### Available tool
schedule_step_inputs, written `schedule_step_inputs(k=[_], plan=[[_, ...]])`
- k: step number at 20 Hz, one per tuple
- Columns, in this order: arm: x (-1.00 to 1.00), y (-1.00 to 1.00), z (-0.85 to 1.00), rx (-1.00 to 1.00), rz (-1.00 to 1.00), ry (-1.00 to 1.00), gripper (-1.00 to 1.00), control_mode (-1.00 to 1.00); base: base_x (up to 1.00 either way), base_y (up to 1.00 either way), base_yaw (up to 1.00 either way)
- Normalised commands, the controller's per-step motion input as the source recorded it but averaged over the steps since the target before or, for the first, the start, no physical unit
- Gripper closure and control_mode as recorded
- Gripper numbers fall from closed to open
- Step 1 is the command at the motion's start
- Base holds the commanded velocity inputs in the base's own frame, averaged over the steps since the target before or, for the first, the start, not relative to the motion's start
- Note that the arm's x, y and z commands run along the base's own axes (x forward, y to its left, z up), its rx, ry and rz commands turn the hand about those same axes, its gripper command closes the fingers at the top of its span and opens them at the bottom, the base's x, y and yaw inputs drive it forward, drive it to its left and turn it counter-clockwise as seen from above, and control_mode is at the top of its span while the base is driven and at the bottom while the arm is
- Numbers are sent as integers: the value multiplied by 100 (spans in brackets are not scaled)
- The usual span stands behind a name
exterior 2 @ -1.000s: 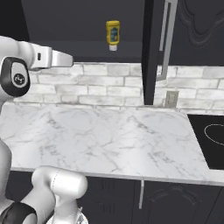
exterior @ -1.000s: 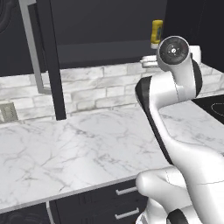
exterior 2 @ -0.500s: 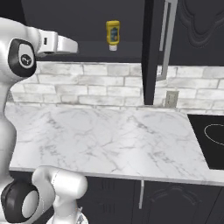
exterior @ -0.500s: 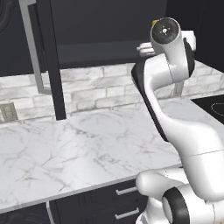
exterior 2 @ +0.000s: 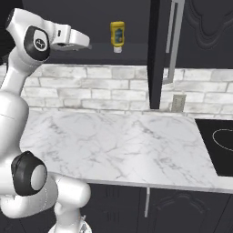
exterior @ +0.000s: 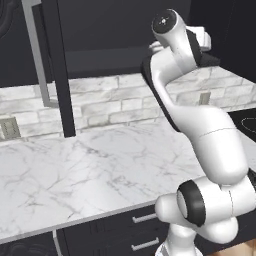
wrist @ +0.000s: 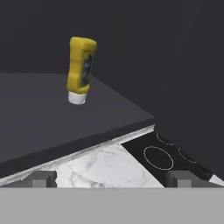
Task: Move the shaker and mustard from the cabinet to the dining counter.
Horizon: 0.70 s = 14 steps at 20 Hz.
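Here, your gripper [wrist: 112, 178] hangs raised at cabinet [exterior 2: 136, 53] height, its two dark fingertips [wrist: 42, 178] spread wide apart with nothing between them. Ahead of it you see the mustard [wrist: 81, 70] bottle standing cap-down on the dark cabinet shelf, about midway between the shelf's front and back edges and well apart from the fingers. Below the shelf runs the marble worktop [exterior 2: 113, 145] against its pale brick backsplash [exterior 2: 91, 88], with the black cooktop [exterior 2: 218, 148] at the worktop's right end. The cabinet door [exterior 2: 154, 50] stands open, edge on.
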Motion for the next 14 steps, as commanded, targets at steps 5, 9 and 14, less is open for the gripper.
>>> schedule_step_inputs(k=[5,9,14], plan=[[35,-24,-10,0,-10,-6,-100,-100,0,0,0],[12,-15,-5,0,-3,-10,-100,-100,0,0,0],[0,-3,-1,0,0,-8,-100,-100,0,0,0]])
